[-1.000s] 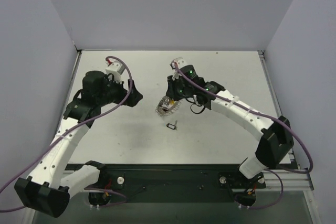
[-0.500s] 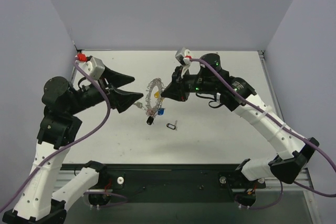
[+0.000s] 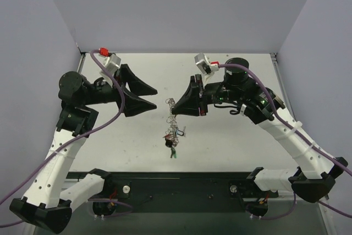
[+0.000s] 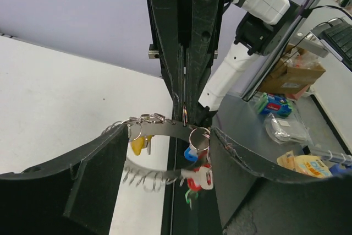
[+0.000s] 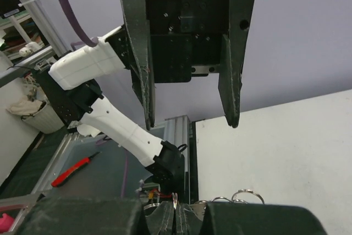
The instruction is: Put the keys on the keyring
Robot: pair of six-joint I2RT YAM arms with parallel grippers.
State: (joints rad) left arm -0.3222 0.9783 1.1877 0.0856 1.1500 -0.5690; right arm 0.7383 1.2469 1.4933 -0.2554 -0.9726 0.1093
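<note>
From above, the keyring (image 3: 171, 115) hangs edge-on in mid-frame over the white bench (image 3: 121, 141). It reads only as a thin coil with the keys (image 3: 171, 142) bunched at its lower end. The left wrist view turns it face-on: a ribbed loop with an open centre, pinched at its top by the right pincer (image 4: 185, 115), whose fingers are clenched flat together on the rim. There a yellow key (image 4: 137, 145) dangles at the left of the loop, with a blue key (image 4: 191, 154), red key (image 4: 201, 178) and green key (image 4: 190, 197) at the right.

The left pincer (image 4: 168, 136) stands released, its spread fingers stopping short of the ring. The right wrist view shows that spread head-on at the top of the frame, and only small split rings (image 5: 245, 195) at its bottom edge.

At the right of the left wrist view lie a cardboard box (image 4: 300, 72) and packets (image 4: 286, 127), their print too small to read. A red-handled tool (image 5: 74, 170) lies lower left in the right wrist view.
</note>
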